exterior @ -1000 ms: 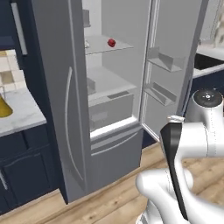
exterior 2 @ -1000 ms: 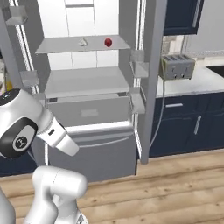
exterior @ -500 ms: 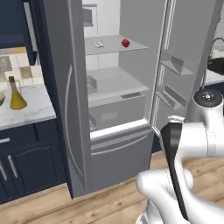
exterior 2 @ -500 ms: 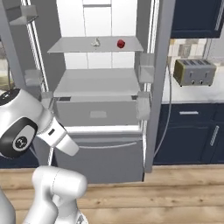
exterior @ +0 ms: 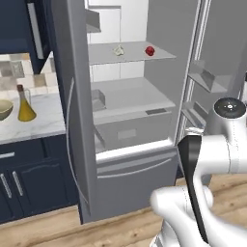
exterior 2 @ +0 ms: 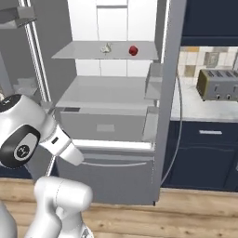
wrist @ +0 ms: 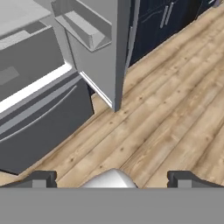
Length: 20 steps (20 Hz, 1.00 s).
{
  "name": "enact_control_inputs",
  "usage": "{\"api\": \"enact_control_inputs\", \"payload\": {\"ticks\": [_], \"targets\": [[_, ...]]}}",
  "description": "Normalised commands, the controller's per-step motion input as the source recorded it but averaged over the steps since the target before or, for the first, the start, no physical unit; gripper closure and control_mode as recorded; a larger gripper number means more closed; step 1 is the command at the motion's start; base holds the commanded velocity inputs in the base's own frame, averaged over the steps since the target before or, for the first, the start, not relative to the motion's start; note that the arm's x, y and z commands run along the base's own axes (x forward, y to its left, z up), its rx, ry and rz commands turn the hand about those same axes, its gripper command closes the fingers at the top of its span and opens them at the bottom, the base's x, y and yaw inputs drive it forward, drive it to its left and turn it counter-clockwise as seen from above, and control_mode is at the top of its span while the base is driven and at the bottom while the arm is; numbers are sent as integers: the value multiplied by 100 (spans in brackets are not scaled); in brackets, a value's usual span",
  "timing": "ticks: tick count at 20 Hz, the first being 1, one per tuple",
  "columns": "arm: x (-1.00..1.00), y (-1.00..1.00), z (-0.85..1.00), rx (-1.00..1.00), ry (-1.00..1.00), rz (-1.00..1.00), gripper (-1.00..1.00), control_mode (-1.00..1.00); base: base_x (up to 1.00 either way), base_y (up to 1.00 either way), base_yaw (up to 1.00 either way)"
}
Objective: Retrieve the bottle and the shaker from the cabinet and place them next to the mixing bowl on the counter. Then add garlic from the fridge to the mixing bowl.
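Left base view adds bottle (exterior: 25, 104), mixing bowl (exterior: 5, 109).

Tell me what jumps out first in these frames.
The fridge stands wide open in the middle, white inside, both doors swung out. On its upper shelf the garlic lies beside a small red thing, a little apart. On the counter to the fridge's left stand the bottle and the bowl; the open hand points down at the wood floor.
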Motion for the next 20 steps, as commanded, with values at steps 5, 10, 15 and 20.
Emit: {"api": "enact_control_inputs", "payload": {"ticks": [5,10,15,20], "targets": [[0,0,0,0,0,0,-100,100,63,-32,21],[0,0,0,0,0,0,-100,100,57,-36,21],[0,0,0,0,0,0,-100,100,47,-41,21],[0,0,0,0,0,0,-100,100,44,-31,20]]}}
